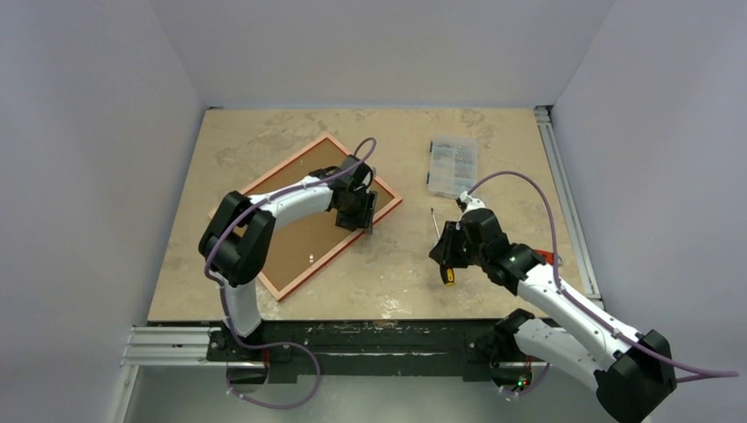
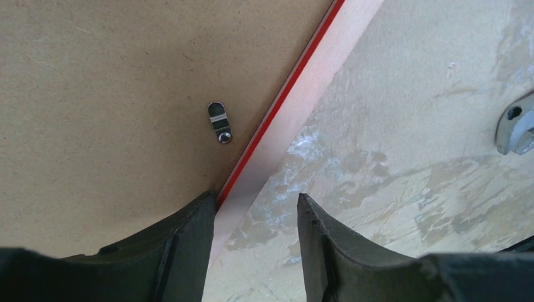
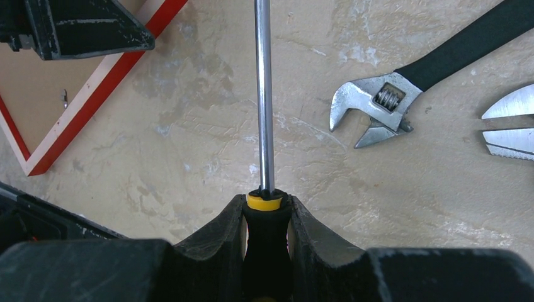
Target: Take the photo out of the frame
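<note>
Currently the photo [image 1: 304, 242] sits inside the frame [image 1: 273, 174], face down, left of centre on the tabletop [image 1: 396, 282]. Only its brown board back shows.

Progress: photo not yet out; judged an early stage. One metal tab [image 2: 219, 123] lies wholly on the board, just inside the red rail, apparently turned clear of it. Further tabs not confirmed clear. Remaining: lift the board out of the frame.

Left end effector [image 2: 255, 198] hovers over the frame's edge near its right corner. Its jaws are spread, one finger above the board edge and the other above bare tabletop, pinching nothing.

Right end effector [image 3: 266, 200] is well apart to the right, gripping the handle of a screwdriver [image 3: 263, 94].

Count:
- one frame
- one photo
- at least two tabs seen
- one screwdriver
- one adjustable wrench [image 3: 378, 107]
- one pair of cutters [image 3: 510, 132], partly in view
- one clear parts box [image 1: 454, 165]
</note>
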`<state>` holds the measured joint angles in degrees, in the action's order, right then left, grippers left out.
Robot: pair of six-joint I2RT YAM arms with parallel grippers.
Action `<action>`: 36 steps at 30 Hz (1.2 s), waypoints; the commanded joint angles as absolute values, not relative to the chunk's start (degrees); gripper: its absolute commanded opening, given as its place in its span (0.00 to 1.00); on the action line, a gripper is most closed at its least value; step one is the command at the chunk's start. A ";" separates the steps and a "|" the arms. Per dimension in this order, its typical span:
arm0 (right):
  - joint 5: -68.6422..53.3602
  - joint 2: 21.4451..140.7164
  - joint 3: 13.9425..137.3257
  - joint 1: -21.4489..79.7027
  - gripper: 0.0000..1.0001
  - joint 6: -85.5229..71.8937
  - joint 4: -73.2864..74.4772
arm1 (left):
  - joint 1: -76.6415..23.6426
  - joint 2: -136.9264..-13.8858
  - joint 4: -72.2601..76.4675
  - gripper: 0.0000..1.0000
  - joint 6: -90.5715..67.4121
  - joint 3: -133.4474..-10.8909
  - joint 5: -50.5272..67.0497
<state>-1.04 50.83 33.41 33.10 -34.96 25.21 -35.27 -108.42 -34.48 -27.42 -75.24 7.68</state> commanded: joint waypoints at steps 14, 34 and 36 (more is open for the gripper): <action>-6.15 64.34 40.29 33.31 0.00 -33.33 19.29 | -41.22 -88.91 -23.79 0.47 -30.34 -51.10 15.92; -22.48 99.59 68.52 33.21 0.00 -34.12 26.31 | -34.56 -75.31 -19.34 0.34 -41.33 -42.74 16.92; -23.15 101.01 69.17 33.20 0.00 -34.49 27.03 | -34.61 -75.97 -19.75 0.31 -40.64 -42.44 17.09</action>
